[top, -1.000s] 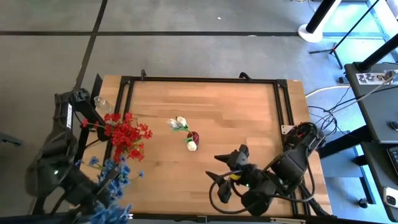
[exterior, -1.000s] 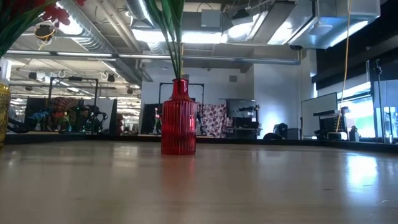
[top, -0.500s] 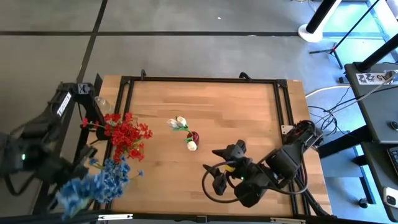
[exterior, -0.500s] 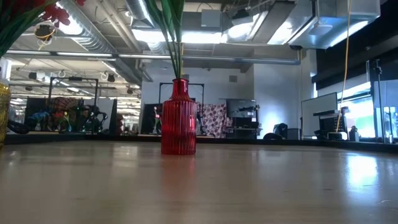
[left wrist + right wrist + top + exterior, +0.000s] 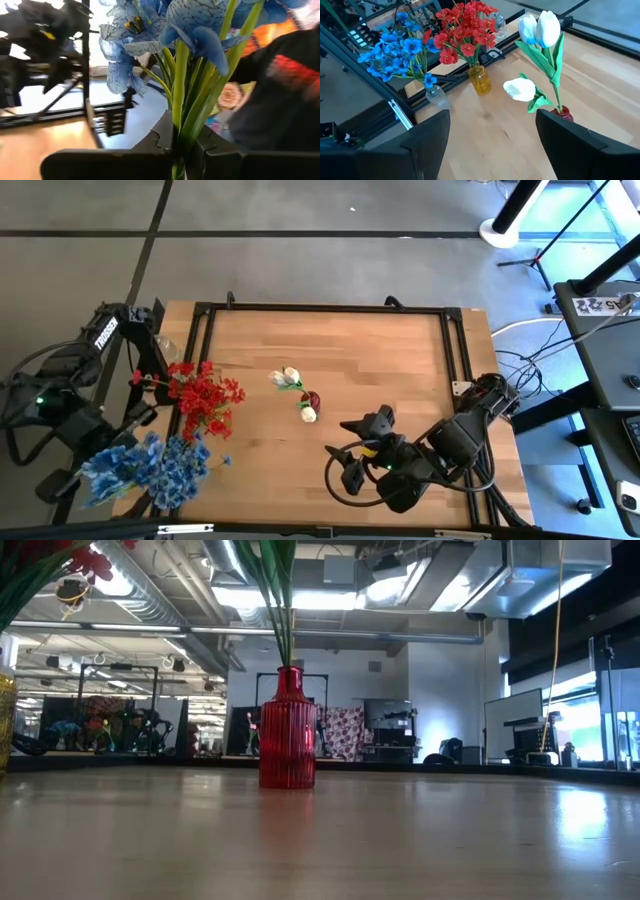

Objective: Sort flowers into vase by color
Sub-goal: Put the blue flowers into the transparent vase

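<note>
My left gripper [image 5: 179,150] is shut on a bunch of blue flowers [image 5: 115,468], held off the table's near left corner. More blue flowers [image 5: 395,55] stand in a clear vase [image 5: 435,95]. Beside it, red flowers [image 5: 205,400] fill a yellow vase [image 5: 480,81]. White tulips [image 5: 540,30] stand in a small red vase [image 5: 288,730] near the table's middle. My right gripper [image 5: 350,465] is open and hovers over the near right part of the table, touching nothing. My left gripper pinches the blue bunch's green stems [image 5: 181,115] between its two fingers, several stems together. The blooms [image 5: 195,30] stand out beyond the fingertips. The bunch is lifted clear of the table.
A black frame [image 5: 320,308] runs around the wooden table top. Bare wood [image 5: 390,370] lies to the right of the tulips and along the far side. Cables [image 5: 510,370] hang off the right edge.
My left gripper has carried the blue bunch from the table's near edge toward the left and a little farther away, staying shut on it. My right gripper has shifted slightly toward the table's far side.
</note>
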